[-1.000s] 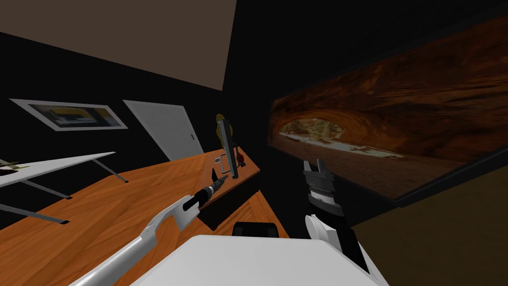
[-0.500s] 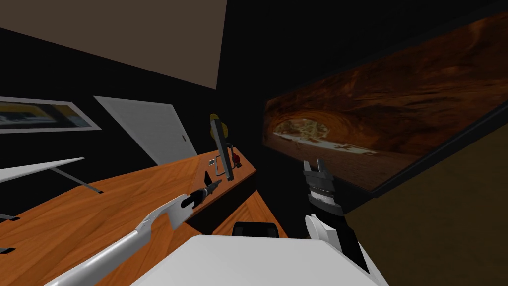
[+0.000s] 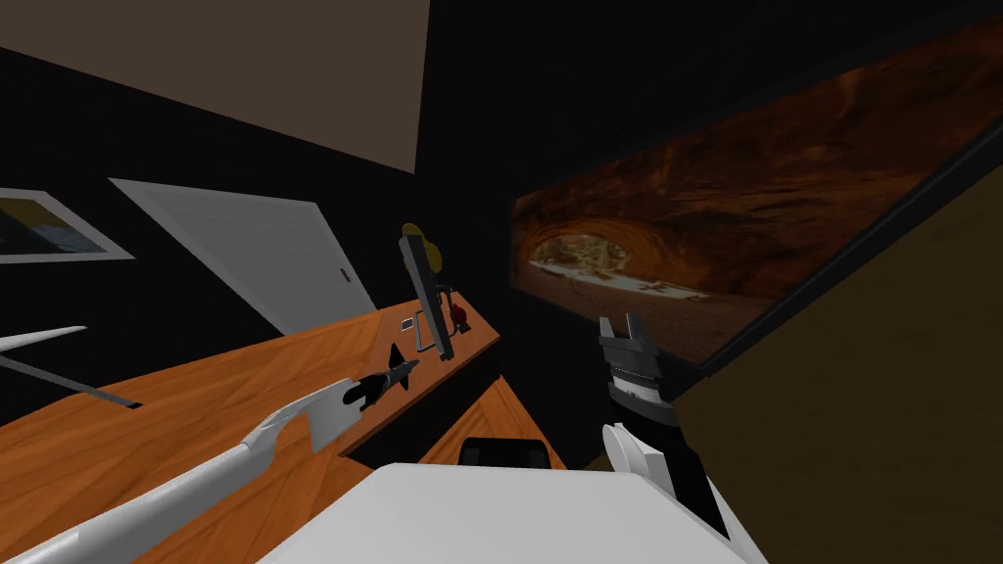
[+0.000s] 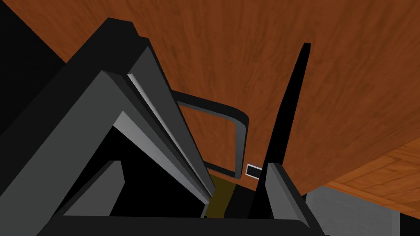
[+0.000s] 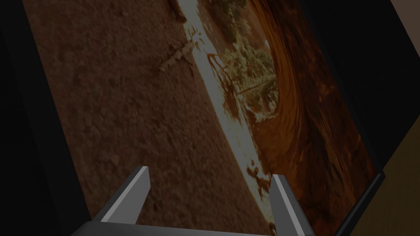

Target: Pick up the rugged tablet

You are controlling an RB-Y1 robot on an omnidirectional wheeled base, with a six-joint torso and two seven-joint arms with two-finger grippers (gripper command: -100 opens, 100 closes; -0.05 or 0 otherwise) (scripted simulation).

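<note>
On the wooden desk (image 3: 196, 392), upright tablet (image 3: 426, 294) near left tool (image 3: 402, 362), spread wide, right tool (image 3: 620, 325) spread.

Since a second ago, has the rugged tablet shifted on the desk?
No. The rugged tablet stands in the same spot on the wooden desk, between the small white card and the red object. The picture's shift is my camera's.

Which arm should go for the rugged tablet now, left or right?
Left. The left gripper, open, reaches over the wooden desk right up to the upright tablet; its wrist view shows the tablet's edge close ahead. The right gripper, open, is raised beyond the desk's end, facing a wall picture.
</note>
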